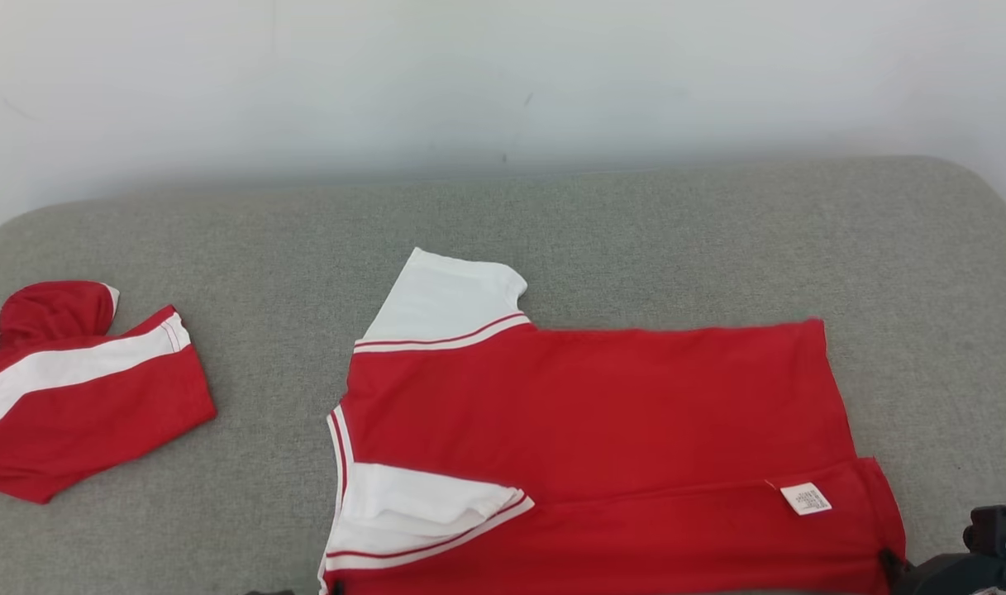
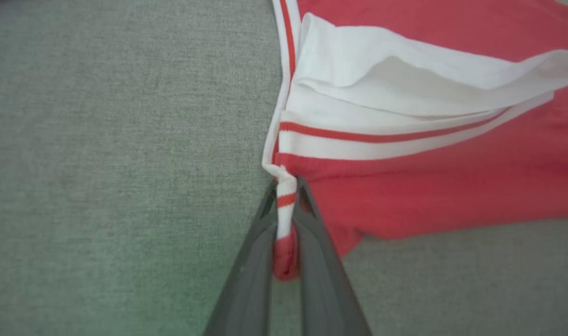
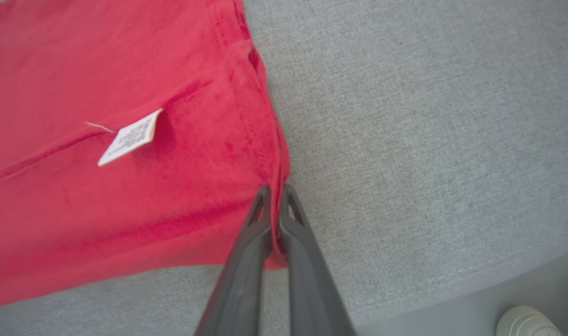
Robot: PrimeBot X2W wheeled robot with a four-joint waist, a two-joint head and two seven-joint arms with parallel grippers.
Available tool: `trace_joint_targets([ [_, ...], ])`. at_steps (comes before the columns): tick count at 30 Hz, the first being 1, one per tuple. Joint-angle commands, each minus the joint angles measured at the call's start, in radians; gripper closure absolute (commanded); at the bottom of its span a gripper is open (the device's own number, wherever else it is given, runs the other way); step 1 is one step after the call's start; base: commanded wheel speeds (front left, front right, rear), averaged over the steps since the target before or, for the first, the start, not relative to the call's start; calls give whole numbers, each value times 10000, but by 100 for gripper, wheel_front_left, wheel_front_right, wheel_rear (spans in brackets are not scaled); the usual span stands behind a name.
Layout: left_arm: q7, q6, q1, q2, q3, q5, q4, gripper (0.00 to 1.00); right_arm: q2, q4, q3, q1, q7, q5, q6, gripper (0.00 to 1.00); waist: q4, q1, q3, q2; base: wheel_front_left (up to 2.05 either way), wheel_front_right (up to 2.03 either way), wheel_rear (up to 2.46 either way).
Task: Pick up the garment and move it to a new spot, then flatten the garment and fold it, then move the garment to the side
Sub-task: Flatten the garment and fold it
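Note:
The garment, a red shirt with white sleeves and striped trim, lies spread flat on the grey cushion, its near edge folded up over itself. A white label shows by the hem. In the left wrist view my left gripper is shut on the striped neck trim of the garment, a roll of cloth pinched between the fingers. My right gripper is shut on the hem corner of the garment, near the label. In the head view the right gripper sits at that lower right corner.
A second red and white garment lies folded at the far left of the cushion. A pale wall rises behind. In the right wrist view the cushion's front edge drops to the floor, where a pale rounded object stands.

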Motion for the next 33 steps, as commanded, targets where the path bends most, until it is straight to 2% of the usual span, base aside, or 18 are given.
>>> trace_joint_targets([
  [1,6,86,250,125,56,-121,-23,100,-22,-79,-36,164,10,89,-29,100,-10,0,-32,0,0,0,0],
  [2,53,114,331,135,58,-182,-57,100,-14,-82,15,245,55,152,-29,100,-14,0,-39,0,0,0,0],
  [3,78,130,386,140,43,-188,-86,88,-8,-86,52,283,49,187,-29,100,-18,0,-45,0,0,0,0],
  [4,97,146,416,144,40,-196,-125,51,-7,-79,96,302,39,240,-29,79,-22,0,-48,0,0,0,0],
  [5,71,161,433,157,40,-187,-177,3,-3,-62,140,319,8,287,-29,35,-26,0,-46,0,0,0,0],
  [6,19,186,448,160,51,-174,-225,0,-1,-36,165,328,-25,316,-29,0,-30,0,-41,0,0,0,0],
  [15,-109,352,343,337,195,-148,-573,0,5,-239,189,-14,-338,115,-29,0,-80,0,35,0,0,0,0],
  [23,104,383,-377,799,321,79,-991,0,-149,-655,19,-782,-113,-269,-29,0,-48,0,253,0,0,0,0],
  [28,418,311,-1297,974,342,239,-1183,0,-473,-611,259,-1458,152,-439,-28,0,-60,0,549,0,0,0,0],
  [33,947,-93,-2577,957,211,255,-936,0,-830,-290,710,-2415,407,-371,-29,0,-136,0,991,0,0,0,0],
])
